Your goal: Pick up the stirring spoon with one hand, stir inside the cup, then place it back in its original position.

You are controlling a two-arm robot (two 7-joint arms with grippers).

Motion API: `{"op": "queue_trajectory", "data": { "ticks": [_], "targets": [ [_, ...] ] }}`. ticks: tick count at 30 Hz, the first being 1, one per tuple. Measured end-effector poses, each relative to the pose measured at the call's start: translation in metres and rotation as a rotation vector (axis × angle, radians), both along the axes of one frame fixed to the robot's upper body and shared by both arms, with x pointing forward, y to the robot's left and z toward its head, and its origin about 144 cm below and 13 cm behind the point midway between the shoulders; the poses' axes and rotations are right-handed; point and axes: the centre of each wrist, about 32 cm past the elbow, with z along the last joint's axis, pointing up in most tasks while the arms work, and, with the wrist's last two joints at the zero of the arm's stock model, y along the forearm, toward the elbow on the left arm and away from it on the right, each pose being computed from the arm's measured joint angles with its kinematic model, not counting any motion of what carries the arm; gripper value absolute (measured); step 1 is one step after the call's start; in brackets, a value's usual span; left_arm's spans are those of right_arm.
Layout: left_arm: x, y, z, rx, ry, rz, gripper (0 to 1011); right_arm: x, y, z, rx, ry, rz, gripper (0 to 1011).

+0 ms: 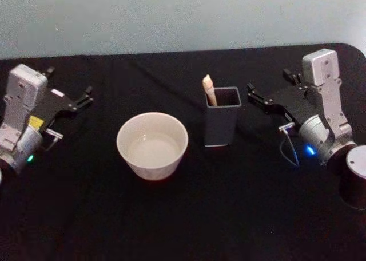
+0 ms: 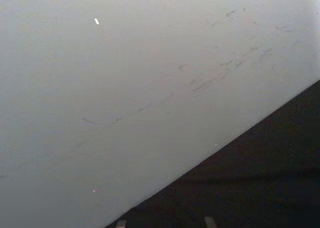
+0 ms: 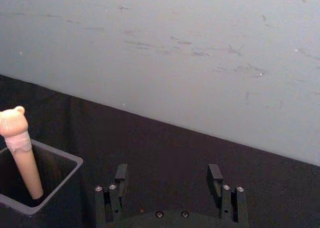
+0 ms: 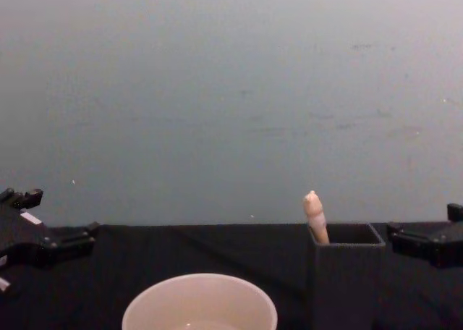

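Standing handle-up in the dark grey square holder [image 1: 222,117], the stirring spoon [image 1: 209,90] leans into the corner nearest the cream-white cup [image 1: 152,145], with its shaft and bowl hidden down inside. Holder and cup sit side by side, apart, on the black-draped counter [image 1: 189,215], the cup toward the robot's left.

The right hand [image 1: 258,97] hovers just beside the holder on its far side from the cup, fingers spread and holding nothing; in its own wrist view the two fingertips [image 3: 121,174] stand well apart with the holder's rim off to one side. The left hand [image 1: 82,98] is parked out at the robot's left, well clear of the cup, and its fingers also look parted and empty.

The spoon is probably light and rigid, so weight should be no trouble. The thick rounded cream-beige handle is the obvious place to hold: the stretch showing above the rim, below its knobbly tip (which seems to have a little figure shape). That rounded, smooth-looking surface may roll or slip between flat pads, so a centred pinch seems wise. The holder looks thin-walled and narrow; a sideways tug could tip it, so a straight upward lift appears safest.
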Motion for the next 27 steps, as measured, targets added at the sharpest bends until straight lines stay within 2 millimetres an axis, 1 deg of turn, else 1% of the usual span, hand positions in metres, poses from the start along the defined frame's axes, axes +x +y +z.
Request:
{"op": "queue_trajectory", "data": {
  "ticks": [27],
  "targets": [
    [0.0,0.0,0.0,0.0,0.0,0.0,1001,0.0,-0.0004,0.0008,0.004,-0.005,-0.001,1003]
  ]
}}
